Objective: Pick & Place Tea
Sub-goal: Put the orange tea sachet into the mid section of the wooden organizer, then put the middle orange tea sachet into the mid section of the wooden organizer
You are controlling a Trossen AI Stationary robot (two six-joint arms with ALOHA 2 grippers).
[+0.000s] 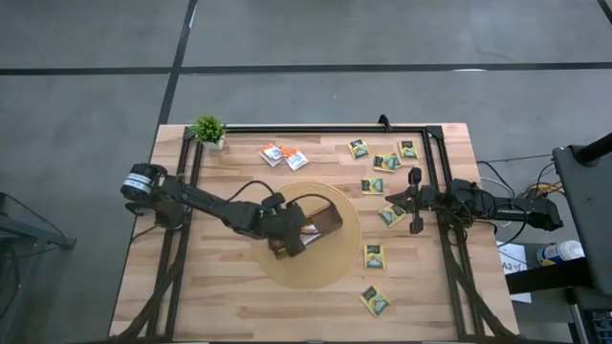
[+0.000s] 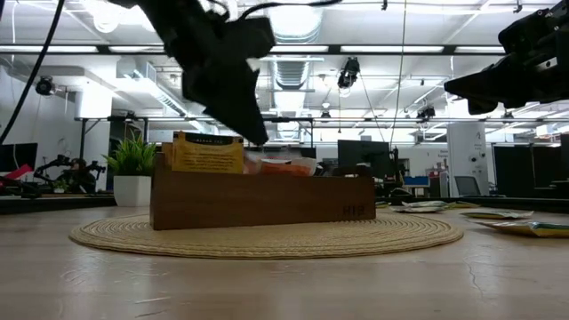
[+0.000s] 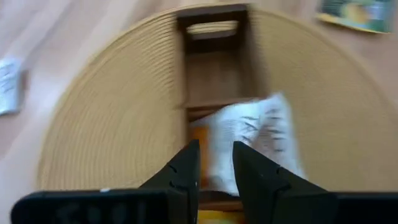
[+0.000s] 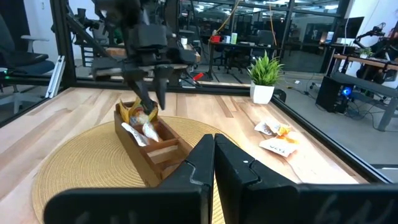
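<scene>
The long brown wooden tray [image 1: 330, 218] lies on a round woven mat [image 1: 335, 268]. A yellow sachet [image 2: 207, 153] stands in one end of the tray and a white sachet [image 3: 261, 140] leans in a compartment. My left gripper [image 3: 216, 163] hovers open just above that white sachet, pointing down into the tray [image 4: 152, 146]. Loose tea sachets lie flat on the table: white-and-orange ones [image 1: 284, 156] near the far edge and several green-and-yellow ones [image 1: 374, 255] on the right. My right gripper [image 4: 214, 149] is shut and hangs above the table's right side [image 1: 390, 200].
A small potted plant [image 1: 208, 131] stands at the far left corner. A black frame [image 1: 316, 128] runs along the table's far, left and right sides. Bare wood lies near the mat's near left side.
</scene>
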